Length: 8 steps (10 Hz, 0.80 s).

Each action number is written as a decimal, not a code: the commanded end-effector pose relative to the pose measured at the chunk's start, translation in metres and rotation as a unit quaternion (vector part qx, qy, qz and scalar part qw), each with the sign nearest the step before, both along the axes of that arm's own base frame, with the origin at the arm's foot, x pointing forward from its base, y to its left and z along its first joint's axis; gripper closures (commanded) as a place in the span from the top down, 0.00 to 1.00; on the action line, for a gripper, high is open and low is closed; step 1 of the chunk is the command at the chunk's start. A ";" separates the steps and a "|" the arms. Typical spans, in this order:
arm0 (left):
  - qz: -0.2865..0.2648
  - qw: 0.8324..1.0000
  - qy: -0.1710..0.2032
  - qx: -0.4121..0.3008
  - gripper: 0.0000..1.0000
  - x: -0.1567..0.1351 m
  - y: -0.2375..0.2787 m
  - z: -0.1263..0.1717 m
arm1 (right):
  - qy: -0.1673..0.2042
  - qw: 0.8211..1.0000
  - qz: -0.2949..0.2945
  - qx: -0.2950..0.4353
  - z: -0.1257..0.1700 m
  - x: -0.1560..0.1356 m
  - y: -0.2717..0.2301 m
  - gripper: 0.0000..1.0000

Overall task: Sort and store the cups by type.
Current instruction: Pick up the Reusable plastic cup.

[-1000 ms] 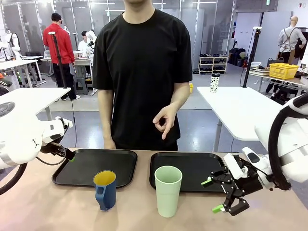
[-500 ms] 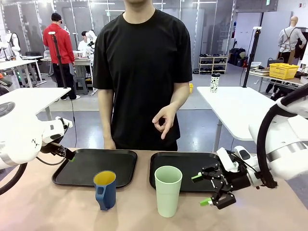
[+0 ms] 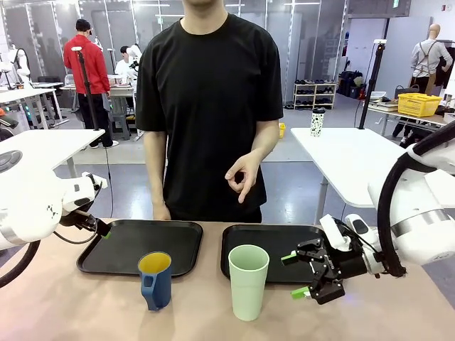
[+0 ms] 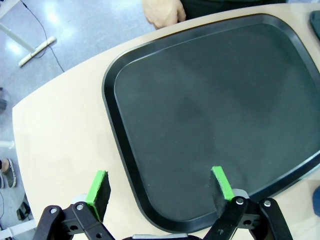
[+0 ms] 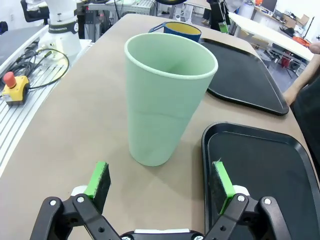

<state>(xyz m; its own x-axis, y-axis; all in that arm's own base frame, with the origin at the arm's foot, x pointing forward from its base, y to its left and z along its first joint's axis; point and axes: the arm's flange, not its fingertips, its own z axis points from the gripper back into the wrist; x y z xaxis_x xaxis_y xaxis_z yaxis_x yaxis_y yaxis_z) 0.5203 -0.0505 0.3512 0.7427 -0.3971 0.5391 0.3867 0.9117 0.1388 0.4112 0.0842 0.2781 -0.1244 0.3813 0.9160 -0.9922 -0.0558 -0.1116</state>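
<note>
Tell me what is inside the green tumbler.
Inside the green tumbler, the upper inner wall is bare and nothing rises above the rim. The near wall hides the bottom in both views, so small contents cannot be ruled out.

Mint-green tumbler [image 3: 248, 282], blue-and-yellow mug [image 3: 155, 279]

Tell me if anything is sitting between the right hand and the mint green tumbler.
Nothing visible does. The right hand is open and faces the mint-green tumbler, with bare tabletop between them. The black tray lies flat beside the tumbler, toward one finger's side, not across the gap.
</note>
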 end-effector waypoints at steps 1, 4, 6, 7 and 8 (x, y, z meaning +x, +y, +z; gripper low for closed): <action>-0.003 1.000 -0.001 0.003 1.00 0.000 -0.001 0.001 | 0.000 1.000 -0.002 0.000 0.000 0.001 -0.002 1.00; -0.003 1.000 -0.001 0.003 1.00 0.000 -0.001 0.001 | -0.008 0.998 0.058 0.030 -0.008 0.017 0.006 1.00; -0.003 1.000 -0.001 0.003 1.00 0.000 -0.001 0.001 | -0.006 0.995 0.095 0.043 -0.018 0.028 0.012 1.00; -0.003 1.000 -0.001 0.003 1.00 0.000 -0.001 0.001 | -0.003 0.992 0.114 0.046 -0.020 0.030 0.015 1.00; -0.003 1.000 -0.001 0.003 1.00 0.000 -0.001 0.001 | -0.005 0.991 0.124 0.047 -0.023 0.033 0.020 1.00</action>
<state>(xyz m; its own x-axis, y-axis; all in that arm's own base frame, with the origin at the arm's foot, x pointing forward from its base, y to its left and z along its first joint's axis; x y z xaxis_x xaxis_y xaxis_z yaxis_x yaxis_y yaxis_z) 0.5203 -0.0505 0.3512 0.7428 -0.3971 0.5391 0.3867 0.9117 0.1388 0.4432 0.1075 0.2799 -0.1745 0.2770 0.9449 -0.9630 -0.2484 -0.1050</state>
